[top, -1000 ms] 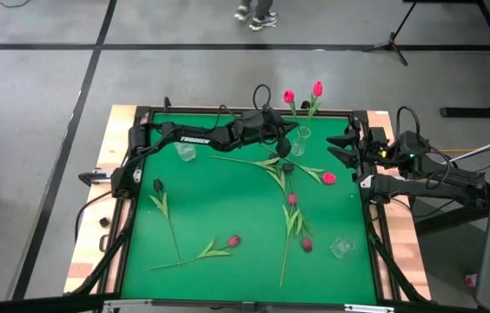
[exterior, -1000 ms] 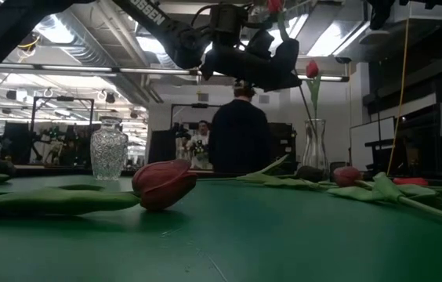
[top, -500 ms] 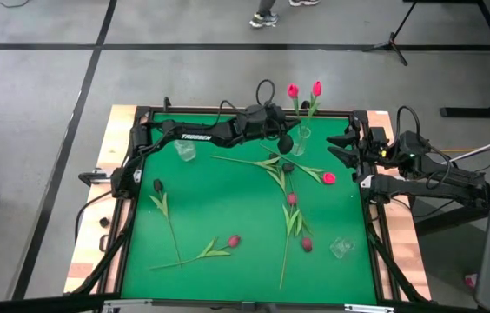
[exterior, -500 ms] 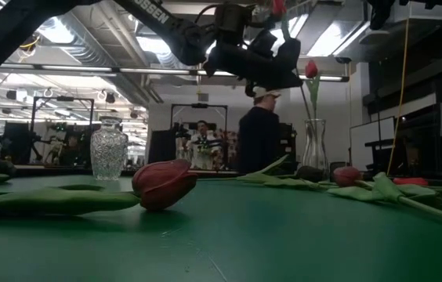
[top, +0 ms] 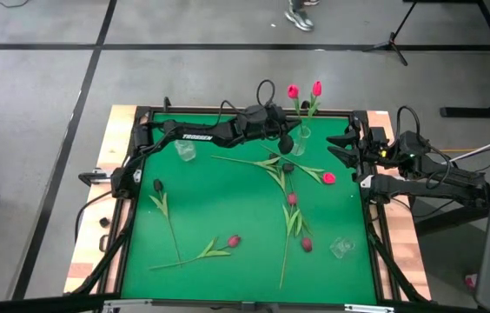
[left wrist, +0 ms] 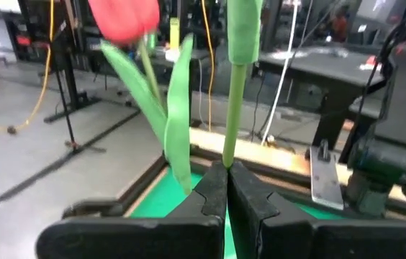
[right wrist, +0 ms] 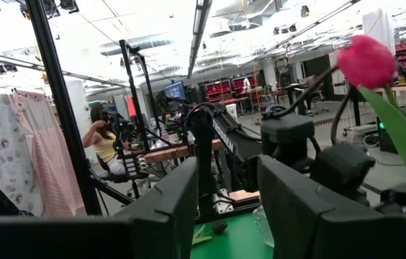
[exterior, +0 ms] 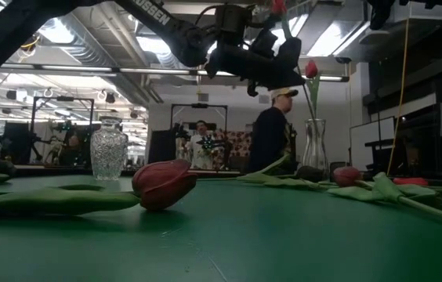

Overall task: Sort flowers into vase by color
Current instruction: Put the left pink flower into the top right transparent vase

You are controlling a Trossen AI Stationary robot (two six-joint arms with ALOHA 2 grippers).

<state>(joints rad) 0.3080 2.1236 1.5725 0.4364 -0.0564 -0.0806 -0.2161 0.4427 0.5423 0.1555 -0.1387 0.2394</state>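
Pinching a pink tulip's (left wrist: 122,16) green stem (left wrist: 236,108) between closed fingers, the left gripper (top: 285,142) hangs just beside the tall vase (top: 301,135), which already holds one pink tulip (top: 317,88). Light, bendy stems look best taken mid-length. To its left, a cut-glass vase (top: 186,151) looks empty. Farther right, the right gripper (top: 342,145) waits part-open, empty.

A tall vase (top: 301,135) stands at the counter's (top: 228,209) far edge with two flowers (top: 304,90) in it. Beside the vase hangs the left gripper (top: 285,142). Nearer than the vase, more tulips (top: 290,204) lie across the counter. Well left of the vase stands another vase (top: 185,151).
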